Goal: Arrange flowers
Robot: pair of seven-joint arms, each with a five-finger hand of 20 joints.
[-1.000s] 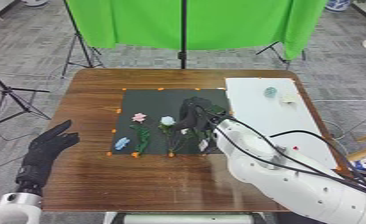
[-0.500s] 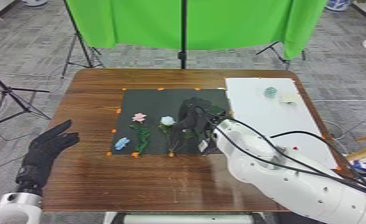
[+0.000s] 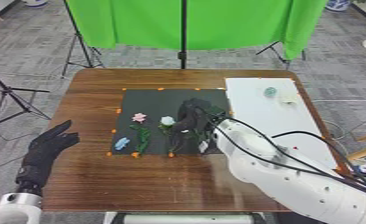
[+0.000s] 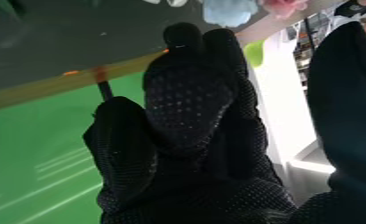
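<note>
Pink flower (image 3: 139, 118): on black mat (image 3: 153, 102), towards surface (image 3: 162, 187)'s left edge | Right hand (image 4: 197, 192): fingers and thumb apart, nothing gripped | Handling: you likely find it light, soft-headed; pinch the stem (image 3: 144, 138) midway, as the bloom may crush.

The right hand (image 3: 194, 111) partly hides the black mat (image 3: 157, 102).

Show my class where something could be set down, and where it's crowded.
Bare patches: the brown table on the near side of the dark mat; the mat beyond the pink flower; the white sheet's far left corner. Crowded: the mat's nearer part, with the blue flower, white flower and right hand.
</note>
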